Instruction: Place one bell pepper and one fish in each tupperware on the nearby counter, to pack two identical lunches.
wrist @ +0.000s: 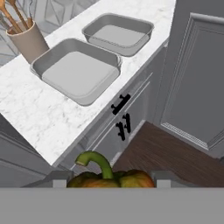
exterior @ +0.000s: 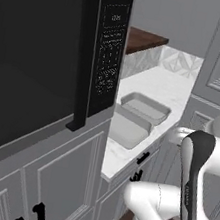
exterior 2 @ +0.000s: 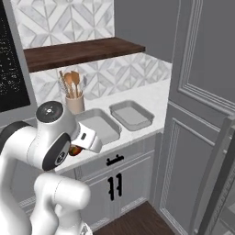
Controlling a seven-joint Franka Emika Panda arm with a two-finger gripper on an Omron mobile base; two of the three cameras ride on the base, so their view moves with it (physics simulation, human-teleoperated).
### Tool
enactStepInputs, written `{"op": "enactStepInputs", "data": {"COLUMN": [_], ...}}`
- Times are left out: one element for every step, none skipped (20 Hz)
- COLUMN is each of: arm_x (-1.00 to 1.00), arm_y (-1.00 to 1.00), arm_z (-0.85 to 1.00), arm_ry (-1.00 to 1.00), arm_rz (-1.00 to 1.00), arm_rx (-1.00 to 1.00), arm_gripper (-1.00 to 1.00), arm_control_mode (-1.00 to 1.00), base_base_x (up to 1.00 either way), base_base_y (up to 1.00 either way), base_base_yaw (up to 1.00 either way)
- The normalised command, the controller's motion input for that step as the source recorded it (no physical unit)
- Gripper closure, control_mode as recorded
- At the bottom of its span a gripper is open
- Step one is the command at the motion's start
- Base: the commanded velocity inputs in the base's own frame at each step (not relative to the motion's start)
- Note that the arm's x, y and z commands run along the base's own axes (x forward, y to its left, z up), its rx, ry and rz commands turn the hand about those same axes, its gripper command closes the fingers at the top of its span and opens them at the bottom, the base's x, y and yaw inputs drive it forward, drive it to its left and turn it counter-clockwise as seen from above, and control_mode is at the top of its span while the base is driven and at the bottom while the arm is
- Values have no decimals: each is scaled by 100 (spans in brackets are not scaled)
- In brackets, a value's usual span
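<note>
One bell pepper (wrist: 111, 177) clamped between gripper (wrist: 109, 180) fingertips.

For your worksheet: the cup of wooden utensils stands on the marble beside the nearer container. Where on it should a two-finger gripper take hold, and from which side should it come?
Probably grip the utensil cup across its plain round wall, below the rim, coming in level from the counter's open front edge. Wooden spoons stick out of its top, so a descent from above is blocked. The nearer tupperware lies close on one side and the backsplash behind.
</note>
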Motion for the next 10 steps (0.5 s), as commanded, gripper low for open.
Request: {"op": "enactStepInputs", "data": {"arm_x": [0, 0, 0, 0, 0, 0, 0, 0, 0, 0], "arm_y": [0, 0, 0, 0, 0, 0, 0, 0, 0, 0], "arm_z": [0, 0, 0, 0, 0, 0, 0, 0, 0, 0], "arm_ry": [0, 0, 0, 0, 0, 0, 0, 0, 0, 0], "arm_rz": [0, 0, 0, 0, 0, 0, 0, 0, 0, 0], "arm_rx": [0, 0, 0, 0, 0, 0, 0, 0, 0, 0], "arm_gripper": [100, 100, 100, 100, 100, 100, 100, 100, 100, 100], "arm_control_mode": [100, 100, 100, 100, 100, 100, 100, 100, 100, 100], "base_base_x": [86, 56, 26, 36, 49, 33, 33, 43, 55, 68], "base_base_y": [-10, -11, 0, 0, 0, 0, 0, 0, 1, 8], "base_base_yaw": [22, 20, 0, 2, 4, 7, 7, 5, 1, 0]}}
